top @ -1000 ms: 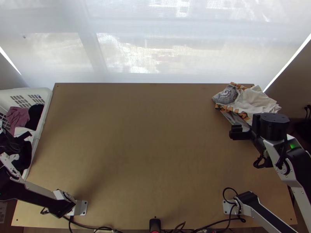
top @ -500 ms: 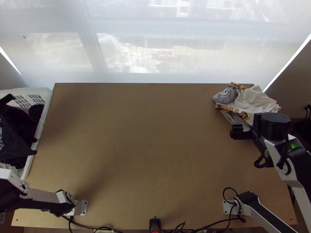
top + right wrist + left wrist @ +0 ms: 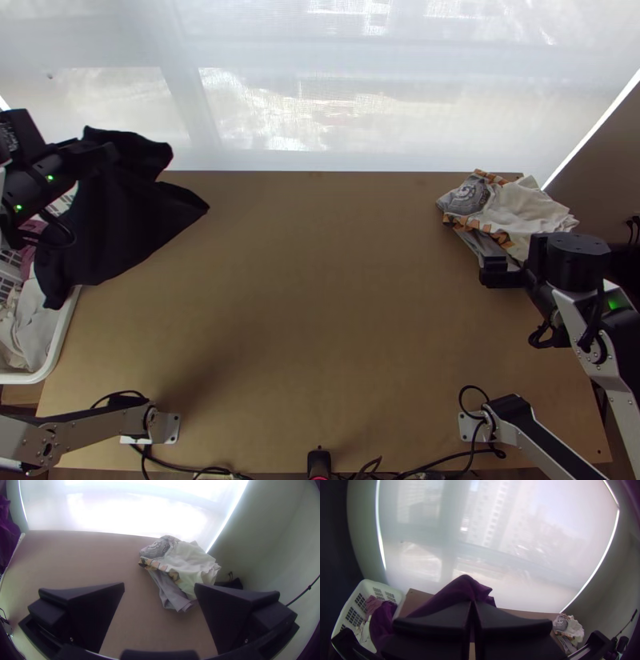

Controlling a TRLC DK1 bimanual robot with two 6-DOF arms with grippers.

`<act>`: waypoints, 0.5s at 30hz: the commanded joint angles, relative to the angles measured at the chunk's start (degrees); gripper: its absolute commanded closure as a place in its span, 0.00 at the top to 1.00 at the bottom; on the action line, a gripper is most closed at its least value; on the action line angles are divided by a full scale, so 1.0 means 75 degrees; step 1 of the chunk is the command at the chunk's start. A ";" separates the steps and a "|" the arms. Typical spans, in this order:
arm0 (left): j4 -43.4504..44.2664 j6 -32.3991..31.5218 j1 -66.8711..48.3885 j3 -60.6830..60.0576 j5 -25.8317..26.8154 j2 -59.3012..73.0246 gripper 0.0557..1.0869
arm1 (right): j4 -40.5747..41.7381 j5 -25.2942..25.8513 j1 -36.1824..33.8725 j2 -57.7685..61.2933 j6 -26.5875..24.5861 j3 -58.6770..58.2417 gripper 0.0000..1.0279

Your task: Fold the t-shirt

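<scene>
High over the basket's far end, my left gripper [image 3: 106, 154] is clamped on a black t-shirt [image 3: 132, 220], which hangs bunched over the basket and the table's far left corner. In the left wrist view the same shirt [image 3: 453, 593] looks purple behind my left gripper [image 3: 472, 604], whose fingers meet. At the right side my right gripper [image 3: 502, 272] is just nearer than a crumpled pile of light clothes [image 3: 524, 210]. Its fingers are wide apart in the right wrist view, with nothing held by my right gripper [image 3: 159, 584]; the pile [image 3: 186, 560] lies beyond them.
A white laundry basket [image 3: 58, 340] with pink and white clothes stands along the left edge of the wooden table [image 3: 320, 320]. Cables and a small black device [image 3: 318, 462] are at the near edge. A translucent blind [image 3: 360, 104] rises behind the far edge.
The black t-shirt has come up out of the basket in my left gripper and moved up the picture and rightward. My right arm has shifted very slightly right and nearer.
</scene>
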 commanded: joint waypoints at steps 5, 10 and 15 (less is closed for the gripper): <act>0.0442 -0.0124 -0.3936 0.0086 0.0005 0.0375 0.04 | -0.0232 -0.0001 -0.0174 -0.0022 -0.0076 0.0148 0.95; 0.0430 -0.0031 -0.5167 -0.0500 0.0005 0.0691 0.04 | -0.0372 -0.0001 -0.0292 -0.0022 -0.0123 0.0242 0.95; 0.0372 0.0180 -0.6468 -0.1320 0.0005 0.0902 0.04 | -0.0478 -0.0001 -0.0444 -0.0022 -0.0134 0.0265 0.95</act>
